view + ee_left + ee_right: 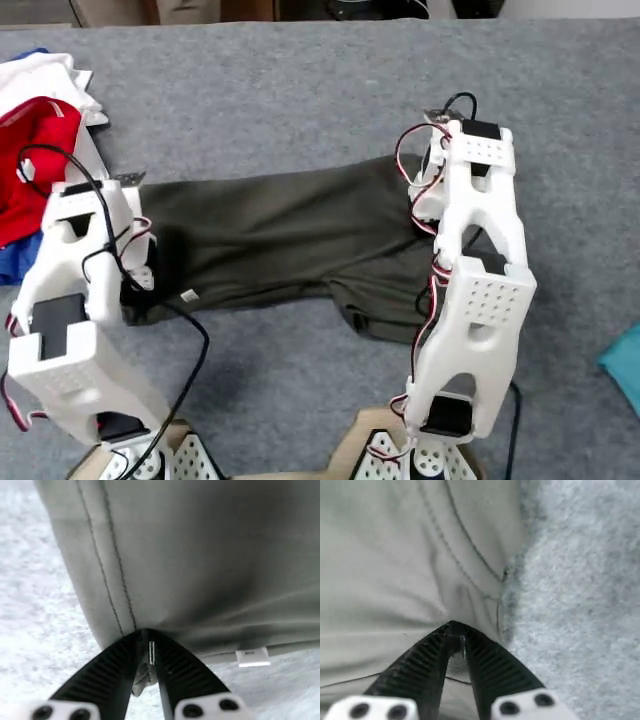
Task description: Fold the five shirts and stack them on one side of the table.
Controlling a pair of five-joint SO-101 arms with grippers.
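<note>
olive shirt (270, 225) — creased, stitched | pinched: left end effector (145, 633), right end effector (455, 628)

Across table (300, 80) centre: shirt (270, 235); far-left corner: shirt pile (42, 145).

Both arms lean out over the table from bases set side by side. The left arm (70, 300) bends down at the wrist, its left gripper (145, 637) pinched tight on an edge of the olive shirt (280, 230). The right arm (478, 270) stretches further forward (elbow raised), with the right gripper (456, 630) likewise clamped on the cloth, tips meeting.
</note>
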